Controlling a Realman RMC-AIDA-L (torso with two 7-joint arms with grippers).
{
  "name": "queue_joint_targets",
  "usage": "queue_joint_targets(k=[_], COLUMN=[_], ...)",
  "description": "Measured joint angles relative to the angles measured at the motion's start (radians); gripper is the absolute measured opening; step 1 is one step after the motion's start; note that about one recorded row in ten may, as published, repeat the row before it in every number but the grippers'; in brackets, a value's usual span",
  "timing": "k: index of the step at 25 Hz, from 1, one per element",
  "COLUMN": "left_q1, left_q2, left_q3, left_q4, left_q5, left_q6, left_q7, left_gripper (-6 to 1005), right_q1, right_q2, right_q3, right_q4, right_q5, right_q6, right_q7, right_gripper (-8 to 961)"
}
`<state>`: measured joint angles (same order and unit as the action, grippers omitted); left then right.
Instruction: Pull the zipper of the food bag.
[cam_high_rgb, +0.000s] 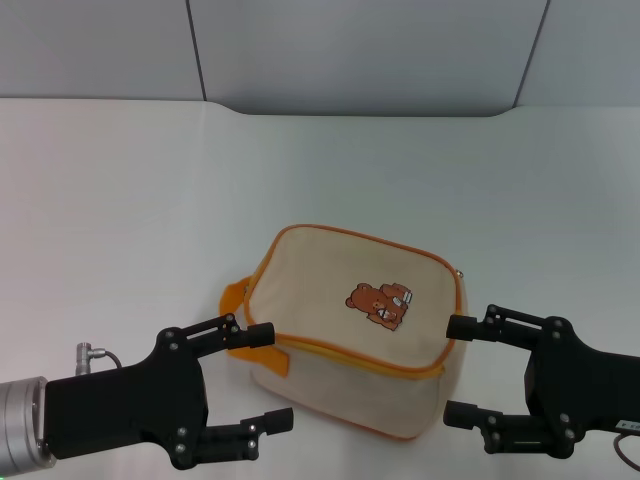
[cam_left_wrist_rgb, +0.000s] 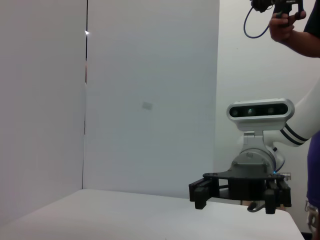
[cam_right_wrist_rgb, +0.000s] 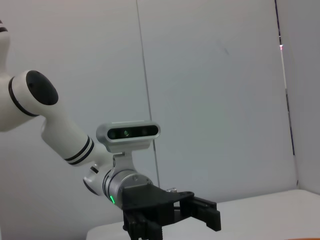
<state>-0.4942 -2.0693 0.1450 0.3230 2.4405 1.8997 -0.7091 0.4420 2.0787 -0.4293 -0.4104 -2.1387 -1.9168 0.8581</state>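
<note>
The food bag (cam_high_rgb: 355, 335) was seen lying on the white table (cam_high_rgb: 150, 200), between the two hands and near the front edge, bear picture (cam_high_rgb: 380, 303) facing up. The zipper (cam_high_rgb: 345, 352) was traced as the orange-edged line along the near side panel, its long axis running left to right and dipping slightly toward the right. A small silver pull tab (cam_high_rgb: 461, 276) was made out at the far right corner, though too small to be sure.

Left hand (cam_high_rgb: 262, 380) was held with fingers apart just beside the bag's near left corner, by the orange loop handle (cam_high_rgb: 240, 300); nothing was gripped. Right hand (cam_high_rgb: 462, 370) was likewise spread wide, just off the right end, nothing held.

The right hand was judged nearer the tab, which lay just beyond its upper finger. The left was judged better placed for bracing. Nothing was seen standing in the way.
</note>
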Motion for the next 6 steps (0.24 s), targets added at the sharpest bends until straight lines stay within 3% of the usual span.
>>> queue_joint_targets(k=[6], left_q1=[0.003], left_q2=[-0.001], left_q3=[-0.005], left_q4=[0.001], left_q5=[0.0], left_q6=[0.0], left_q7=[0.001], left_gripper=[805], right_q1=[0.005], right_q2=[0.0], right_q3=[0.007], right_q4=[-0.001], right_q5=[0.003], right_q6=[-0.003], right_q7=[0.001], right_gripper=[808])
